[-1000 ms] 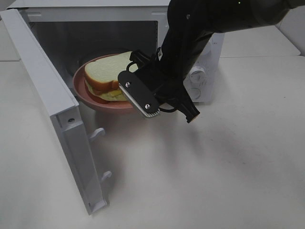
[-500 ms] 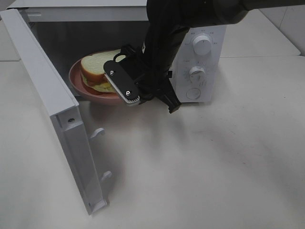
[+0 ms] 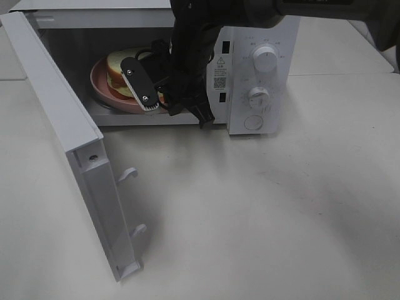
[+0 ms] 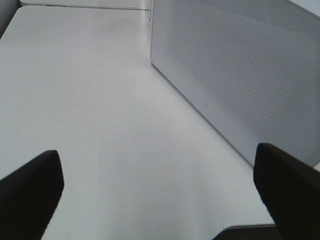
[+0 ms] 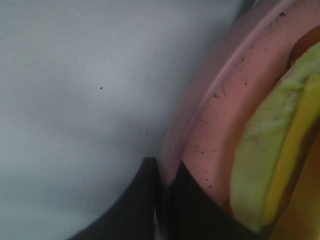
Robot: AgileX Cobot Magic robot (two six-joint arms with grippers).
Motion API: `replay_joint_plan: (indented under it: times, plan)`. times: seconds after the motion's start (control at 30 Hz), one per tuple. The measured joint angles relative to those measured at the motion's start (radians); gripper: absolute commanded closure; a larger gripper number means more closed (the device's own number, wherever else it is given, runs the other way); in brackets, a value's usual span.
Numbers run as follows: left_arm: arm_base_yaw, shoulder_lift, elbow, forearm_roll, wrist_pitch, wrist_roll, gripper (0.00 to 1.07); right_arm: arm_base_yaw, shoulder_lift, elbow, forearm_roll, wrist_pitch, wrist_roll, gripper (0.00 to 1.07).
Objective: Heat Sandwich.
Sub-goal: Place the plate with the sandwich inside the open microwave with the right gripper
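Sandwich [image 3: 122,70] sits on the pink plate [image 3: 99,84], and both are inside the open microwave [image 3: 256,75], toward the left of the cavity, so I'd call loading nearly done. I can't tell whether the plate is resting on the cavity floor or hanging just above it. The plate's near rim looks about level with the front lip. As I read it, what's left is to let go of the plate, pull my right arm out, swing the door [image 3: 69,144] shut and set the dials [image 3: 265,59] on the right-hand panel. No heating started as far as I can see, since the door stands wide open at the left, hinged out over the tabletop [image 3: 281,206]. My right arm comes in from the far right, crosses above the control panel and angles down into the cavity mouth. The right hand [image 3: 152,105] is clenched on the plate's near rim, and the right wrist view shows both tips pinched together on the pink edge [image 5: 225,125] with the yellow and pale filling of the sandwich just beside them. Left hand [image 4: 160,192] is released, jaws wide, holding nothing, well above bare tabletop next to a white perforated panel [image 4: 240,75]. It doesn't show in the high view.
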Motion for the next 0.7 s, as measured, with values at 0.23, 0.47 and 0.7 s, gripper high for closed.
replay_joint_plan:
  times: [0.23, 0.47, 0.7]
  plan:
    - [0.000, 0.000, 0.000, 0.000, 0.000, 0.000, 0.09, 0.000, 0.080, -0.119, -0.010, 0.027, 0.057, 1.06]
    - [0.000, 0.000, 0.000, 0.000, 0.000, 0.000, 0.09, 0.000, 0.131, -0.198, -0.026, 0.050, 0.093, 1.06]
    - [0.000, 0.000, 0.000, 0.000, 0.000, 0.000, 0.09, 0.000, 0.180, -0.268, -0.037, 0.053, 0.110, 1.06]
